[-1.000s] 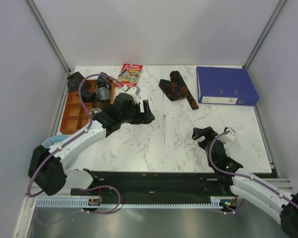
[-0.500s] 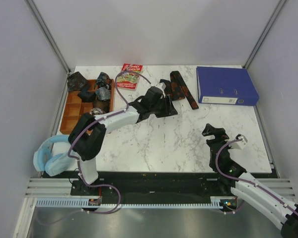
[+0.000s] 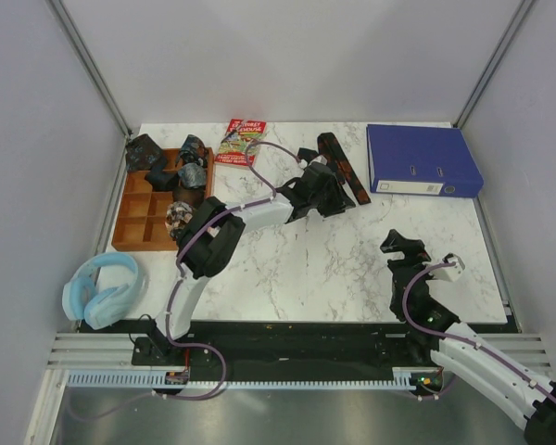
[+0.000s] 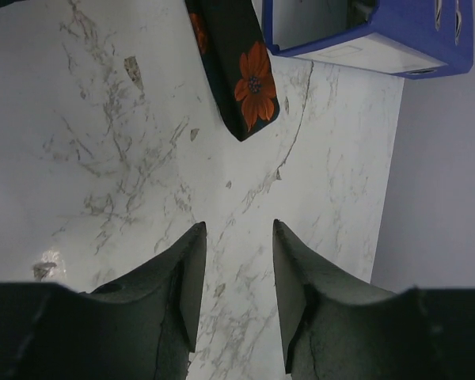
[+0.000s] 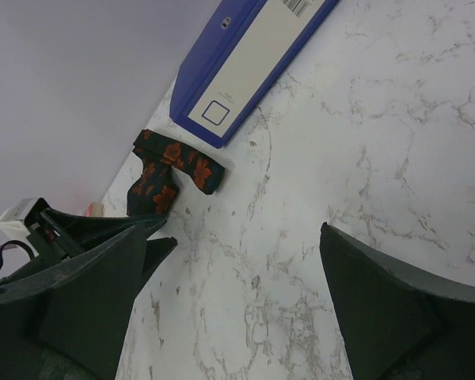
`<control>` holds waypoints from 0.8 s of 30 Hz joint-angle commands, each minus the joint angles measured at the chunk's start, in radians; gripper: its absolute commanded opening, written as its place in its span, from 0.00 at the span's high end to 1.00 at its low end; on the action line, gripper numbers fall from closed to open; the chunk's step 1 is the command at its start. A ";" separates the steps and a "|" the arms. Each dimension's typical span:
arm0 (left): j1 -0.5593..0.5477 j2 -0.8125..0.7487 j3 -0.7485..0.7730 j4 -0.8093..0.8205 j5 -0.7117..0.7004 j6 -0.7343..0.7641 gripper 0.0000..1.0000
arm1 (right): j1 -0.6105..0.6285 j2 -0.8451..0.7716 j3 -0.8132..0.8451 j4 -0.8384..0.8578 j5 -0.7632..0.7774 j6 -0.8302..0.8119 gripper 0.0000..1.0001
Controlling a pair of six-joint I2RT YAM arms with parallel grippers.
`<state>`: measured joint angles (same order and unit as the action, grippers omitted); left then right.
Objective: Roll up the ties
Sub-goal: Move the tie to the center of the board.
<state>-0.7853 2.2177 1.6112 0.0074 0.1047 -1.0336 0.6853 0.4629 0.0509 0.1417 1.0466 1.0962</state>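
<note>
The long tie (image 3: 334,148), black with orange-red flowers, lies loosely folded at the back of the marble table, left of the blue binder. My left gripper (image 3: 341,202) is open and empty, reaching over the tie's near end. In the left wrist view the tie's blunt end (image 4: 241,87) lies on the marble just ahead of the left gripper (image 4: 237,229). My right gripper (image 3: 403,246) is open and empty at the near right. In the right wrist view the right gripper (image 5: 229,237) is wide open, and the tie (image 5: 170,170) lies far ahead. Small dark bundled ties (image 3: 190,171) sit in the wooden tray.
A blue binder (image 3: 422,159) lies at the back right, close to the tie's end, and shows in both wrist views (image 4: 364,36) (image 5: 245,55). A compartmented wooden tray (image 3: 139,218) stands at the left. A red-and-green booklet (image 3: 244,139) lies at the back. Light blue headphones (image 3: 102,287) lie near left.
My left arm has swung right from beside the tray, across the table to the long tie. My right gripper has shifted a little to the right.
</note>
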 commanded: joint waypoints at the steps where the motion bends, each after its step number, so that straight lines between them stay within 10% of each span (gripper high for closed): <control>1: -0.008 0.078 0.104 0.029 -0.033 -0.106 0.56 | 0.002 -0.015 -0.080 0.021 0.024 0.010 0.02; 24: -0.014 0.234 0.312 -0.021 -0.129 -0.123 0.58 | 0.002 0.020 -0.072 0.044 0.018 0.004 0.02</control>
<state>-0.7925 2.4451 1.8759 -0.0273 0.0238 -1.1320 0.6853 0.4793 0.0505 0.1562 1.0485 1.0962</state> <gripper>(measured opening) 0.422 0.982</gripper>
